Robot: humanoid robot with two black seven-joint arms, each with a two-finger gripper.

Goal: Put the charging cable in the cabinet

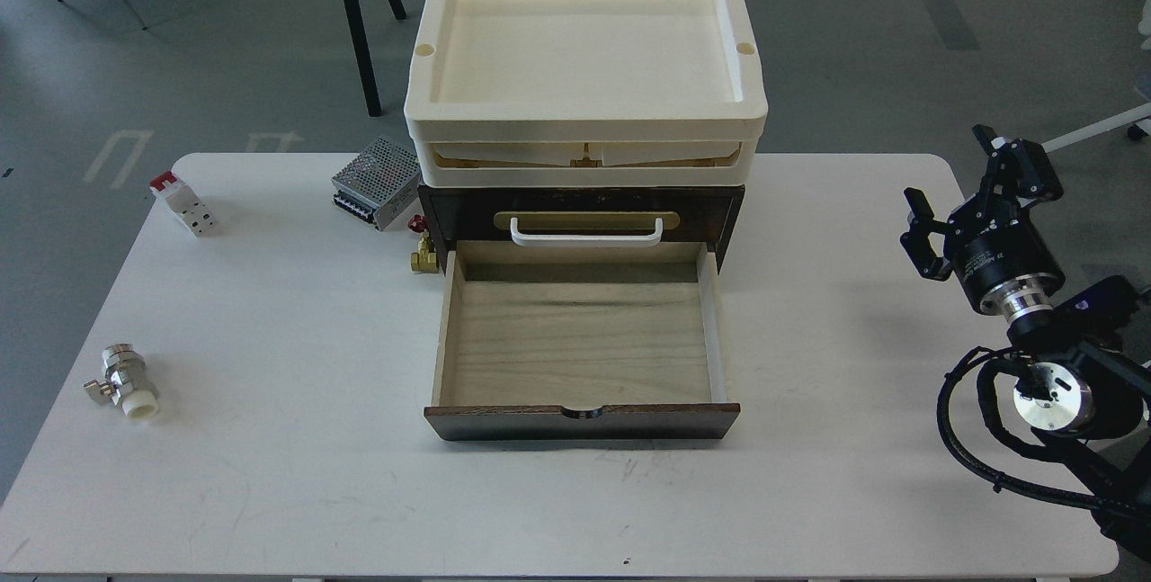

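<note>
The cabinet point(728, 204) is a dark brown wooden box at the back middle of the white table. Its pale wood drawer point(580, 330) is pulled out toward me and holds nothing. A white bar handle point(586, 234) on a brass plate sits above the drawer. Cream plastic trays point(584, 128) are stacked on top. The charging cable is out of view. My left gripper is out of view too. My right gripper point(950, 168) is open and empty, raised over the table's right edge, well to the right of the cabinet.
A perforated metal power-supply box point(378, 182) and a small brass valve point(423, 255) sit just left of the cabinet. A white-and-red block point(182, 202) lies at the back left. A silver valve point(121, 380) lies near the left edge. Black chair legs stand behind the table.
</note>
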